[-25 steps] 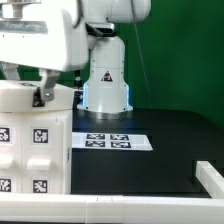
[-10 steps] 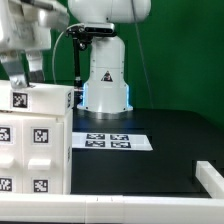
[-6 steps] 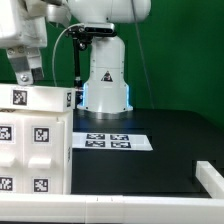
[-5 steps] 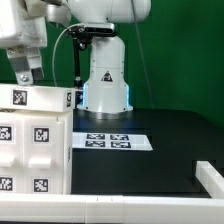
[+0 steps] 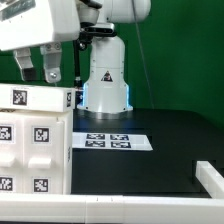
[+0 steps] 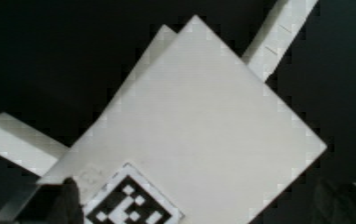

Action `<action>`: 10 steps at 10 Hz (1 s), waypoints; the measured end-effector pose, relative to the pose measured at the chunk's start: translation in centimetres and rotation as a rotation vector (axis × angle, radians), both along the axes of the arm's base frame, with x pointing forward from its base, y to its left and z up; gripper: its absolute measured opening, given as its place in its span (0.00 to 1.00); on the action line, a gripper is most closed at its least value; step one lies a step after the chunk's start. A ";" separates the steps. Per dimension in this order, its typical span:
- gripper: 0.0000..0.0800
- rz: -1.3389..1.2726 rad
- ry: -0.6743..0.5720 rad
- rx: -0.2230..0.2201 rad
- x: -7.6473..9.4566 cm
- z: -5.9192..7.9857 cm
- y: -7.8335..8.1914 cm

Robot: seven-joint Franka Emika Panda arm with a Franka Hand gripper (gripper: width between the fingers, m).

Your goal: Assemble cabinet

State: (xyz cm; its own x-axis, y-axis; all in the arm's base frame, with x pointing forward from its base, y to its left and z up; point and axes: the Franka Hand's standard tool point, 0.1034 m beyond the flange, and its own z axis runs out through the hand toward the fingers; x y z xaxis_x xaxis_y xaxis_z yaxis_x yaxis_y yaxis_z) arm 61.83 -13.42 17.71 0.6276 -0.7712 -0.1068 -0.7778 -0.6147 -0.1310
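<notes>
White cabinet (image 5: pixel 35 140) sits beneath open gripper (image 5: pixel 38 73).

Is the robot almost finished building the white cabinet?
Looks mostly built: the cabinet stands as one tall white box at the exterior view's left, tags on its front and top. Nothing is in hand: the end effector hovers open just above its top, holding nothing. The white piece at the exterior view's right edge is part of the border rail. The marker board is no part.
</notes>
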 end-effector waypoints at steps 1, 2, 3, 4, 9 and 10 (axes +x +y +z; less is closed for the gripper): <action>0.81 0.047 -0.007 -0.002 0.0 0.0 0.0; 0.81 0.138 -0.022 -0.005 0.0 0.0 0.0; 0.81 0.195 -0.032 -0.007 0.0 -0.1 0.0; 0.81 0.287 -0.038 -0.023 -0.1 0.0 -0.1; 0.81 0.953 -0.023 -0.116 0.4 0.7 0.8; 0.81 1.003 -0.029 -0.114 0.3 0.6 0.5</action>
State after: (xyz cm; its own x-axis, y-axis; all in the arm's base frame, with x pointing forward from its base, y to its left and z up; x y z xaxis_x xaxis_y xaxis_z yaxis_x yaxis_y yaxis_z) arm 62.10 -12.94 18.32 0.9933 0.1089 -0.0399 0.1073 -0.9934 -0.0408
